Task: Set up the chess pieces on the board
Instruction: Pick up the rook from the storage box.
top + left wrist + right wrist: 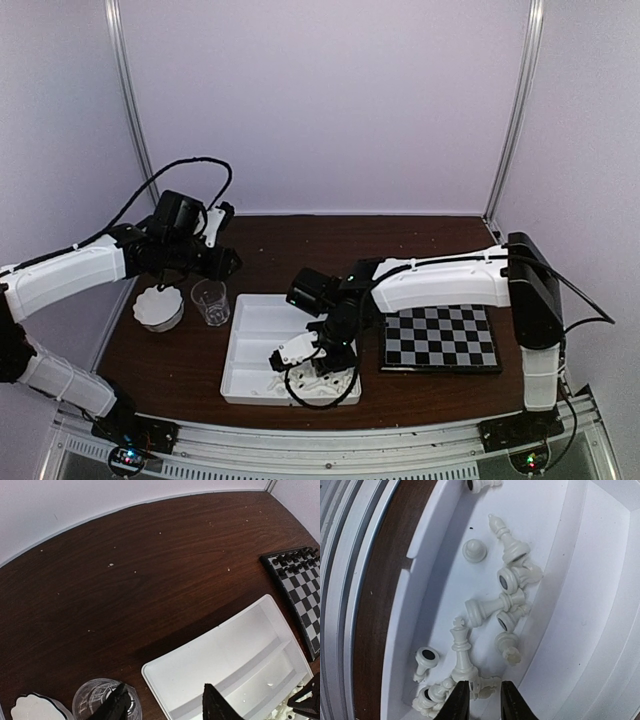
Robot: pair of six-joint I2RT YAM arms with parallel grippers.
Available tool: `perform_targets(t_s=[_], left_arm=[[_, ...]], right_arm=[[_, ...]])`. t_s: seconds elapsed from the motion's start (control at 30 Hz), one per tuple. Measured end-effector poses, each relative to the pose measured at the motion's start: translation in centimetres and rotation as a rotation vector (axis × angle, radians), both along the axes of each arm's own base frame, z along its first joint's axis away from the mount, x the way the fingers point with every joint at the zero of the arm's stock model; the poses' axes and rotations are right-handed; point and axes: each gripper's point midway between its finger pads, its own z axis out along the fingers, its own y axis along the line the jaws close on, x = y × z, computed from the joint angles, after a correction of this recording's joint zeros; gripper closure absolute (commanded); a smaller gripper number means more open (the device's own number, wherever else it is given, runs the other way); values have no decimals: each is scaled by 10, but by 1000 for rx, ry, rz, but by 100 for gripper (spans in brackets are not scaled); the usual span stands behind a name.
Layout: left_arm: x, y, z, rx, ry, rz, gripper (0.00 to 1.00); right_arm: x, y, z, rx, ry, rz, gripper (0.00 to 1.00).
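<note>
Several white chess pieces (505, 595) lie jumbled in the near compartment of the white tray (255, 330). My right gripper (484, 684) reaches down into that compartment. Its fingers stand close on either side of one small white piece (489, 686) lying on its side beside the white king (461, 647), and they touch it. The board (440, 338) lies right of the tray, and black pieces (296, 560) stand in rows along its far edge. Over the table's left, my left gripper (164, 685) hovers open with nothing in it, above the tray's far corner (150, 672).
A clear glass cup (210, 300) and a scalloped white bowl (160, 307) stand left of the tray, right under my left arm. The tray's two farther compartments (235, 650) hold almost nothing. White walls enclose the brown table (150, 570) on three sides.
</note>
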Motion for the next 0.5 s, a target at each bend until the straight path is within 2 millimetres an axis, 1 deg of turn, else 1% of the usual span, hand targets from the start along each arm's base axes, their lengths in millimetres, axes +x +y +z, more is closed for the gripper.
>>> perform_targets(t_s=[0.2, 0.4, 0.5], left_arm=[[-3, -5, 16, -55, -27, -32, 50], [-5, -10, 18, -76, -24, -56, 50], [-6, -12, 18, -82, -20, -64, 49]], right_arm=[[0, 2, -5, -17, -6, 3, 76], [3, 7, -11, -24, -9, 1, 73], [3, 11, -10, -20, -11, 2, 72]])
